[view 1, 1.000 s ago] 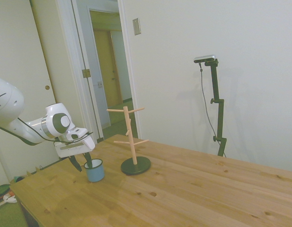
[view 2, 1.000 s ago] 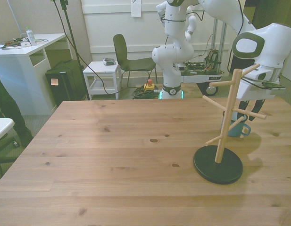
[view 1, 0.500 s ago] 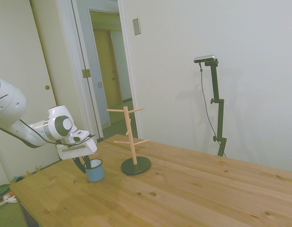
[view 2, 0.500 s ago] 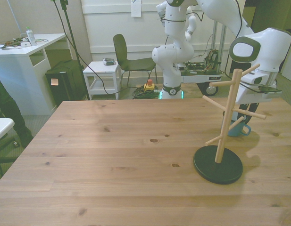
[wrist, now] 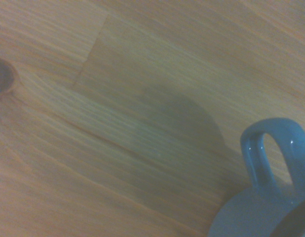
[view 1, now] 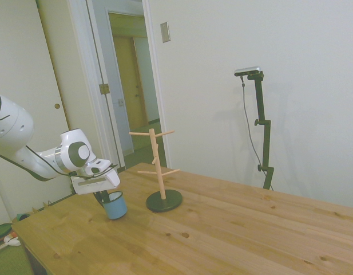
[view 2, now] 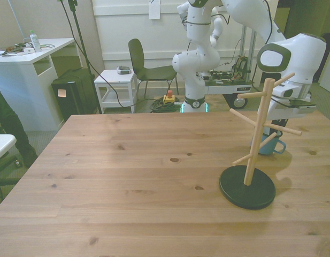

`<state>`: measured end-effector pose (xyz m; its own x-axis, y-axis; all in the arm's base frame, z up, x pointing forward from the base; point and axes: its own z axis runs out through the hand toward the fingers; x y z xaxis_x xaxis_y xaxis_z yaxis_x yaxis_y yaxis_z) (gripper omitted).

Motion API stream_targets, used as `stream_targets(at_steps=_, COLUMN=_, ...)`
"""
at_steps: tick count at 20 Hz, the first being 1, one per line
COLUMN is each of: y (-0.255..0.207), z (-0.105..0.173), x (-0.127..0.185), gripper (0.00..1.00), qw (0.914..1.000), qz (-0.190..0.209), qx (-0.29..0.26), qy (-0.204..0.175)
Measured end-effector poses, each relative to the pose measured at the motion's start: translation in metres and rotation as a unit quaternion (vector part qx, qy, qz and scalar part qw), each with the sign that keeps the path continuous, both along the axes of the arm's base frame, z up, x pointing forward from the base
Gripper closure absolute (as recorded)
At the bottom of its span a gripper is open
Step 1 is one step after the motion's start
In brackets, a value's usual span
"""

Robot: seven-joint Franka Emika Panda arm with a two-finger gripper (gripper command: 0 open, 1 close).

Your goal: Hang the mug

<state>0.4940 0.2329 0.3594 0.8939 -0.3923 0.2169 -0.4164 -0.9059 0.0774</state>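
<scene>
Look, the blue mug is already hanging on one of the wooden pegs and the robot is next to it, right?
Not quite. The mug is not on a peg yet. The side view shows it down at the table, tilted, beside the peg stand, whose pegs are all bare. The robot part is right: its tool is at the mug's rim.

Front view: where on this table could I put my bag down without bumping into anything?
Most of the wooden table is bare: everything from the peg stand across to the front view's left edge, and the near strip. It is crowded only at the front view's right, where the mug sits behind the stand under the gripper.
</scene>
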Motion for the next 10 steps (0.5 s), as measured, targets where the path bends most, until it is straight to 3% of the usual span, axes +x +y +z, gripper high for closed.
stream_targets(at_steps=4, y=-0.010, z=0.011, x=0.004, gripper=1.00, qw=0.9996, qz=-0.012, qx=0.013, qy=-0.021)
stream_targets(at_steps=10, y=-0.039, z=0.058, x=0.007, gripper=1.00, qw=0.9956, qz=-0.056, qx=0.052, qy=-0.055)
